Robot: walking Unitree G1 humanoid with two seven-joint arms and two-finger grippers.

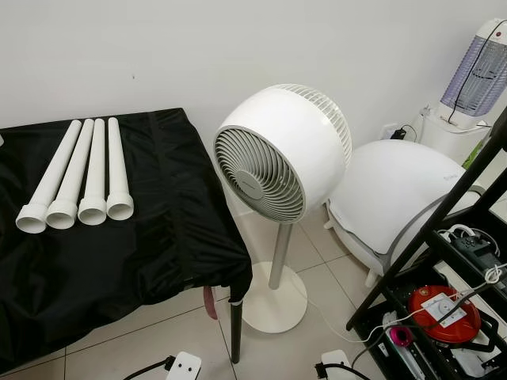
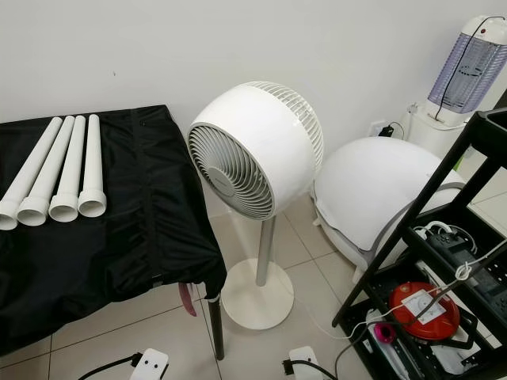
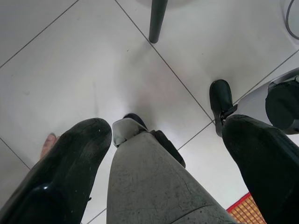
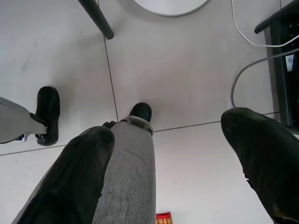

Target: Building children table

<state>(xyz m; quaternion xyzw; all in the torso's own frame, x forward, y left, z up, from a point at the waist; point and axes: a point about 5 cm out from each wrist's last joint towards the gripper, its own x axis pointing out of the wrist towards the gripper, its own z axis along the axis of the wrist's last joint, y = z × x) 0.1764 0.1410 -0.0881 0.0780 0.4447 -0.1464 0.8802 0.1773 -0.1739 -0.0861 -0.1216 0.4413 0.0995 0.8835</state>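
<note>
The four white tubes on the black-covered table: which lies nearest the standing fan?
The rightmost tube, at the end of the row facing the fan; the other three lie farther left.

the black-draped table [image 1: 119, 261] runs off the left edge, cloth hiding its top.

Tubes [image 1: 78, 180] on table [image 1: 158, 237]; fan [image 1: 277, 154] right.

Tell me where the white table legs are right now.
Four white table legs lie side by side on the black-covered table, at the left of the head views, left of the white standing fan.
</note>
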